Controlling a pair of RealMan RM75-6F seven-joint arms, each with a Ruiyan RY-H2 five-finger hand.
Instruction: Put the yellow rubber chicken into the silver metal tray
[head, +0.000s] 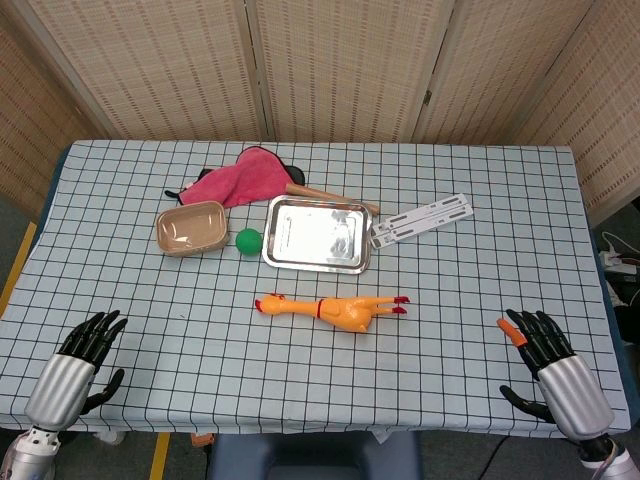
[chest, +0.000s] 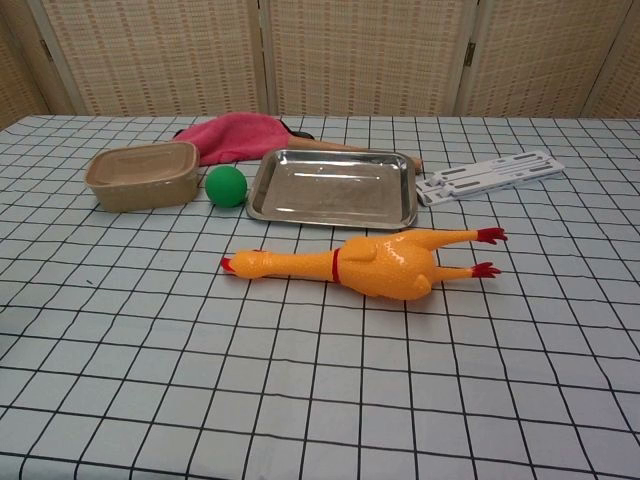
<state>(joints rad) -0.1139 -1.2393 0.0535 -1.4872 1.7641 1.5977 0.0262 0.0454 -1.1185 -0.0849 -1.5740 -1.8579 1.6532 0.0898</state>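
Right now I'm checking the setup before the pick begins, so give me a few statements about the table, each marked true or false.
1. The yellow rubber chicken lies on the checkered tablecloth, outside the silver metal tray. True.
2. The green ball sits inside the tray. False: it rests on the cloth between the tan container and the tray.
3. The left hand holds the chicken. False: it holds nothing, fingers apart, at the table's near edge.
4. The right hand is well away from the chicken. True.
5. The pink cloth covers the tray. False: it lies behind the tray and container.
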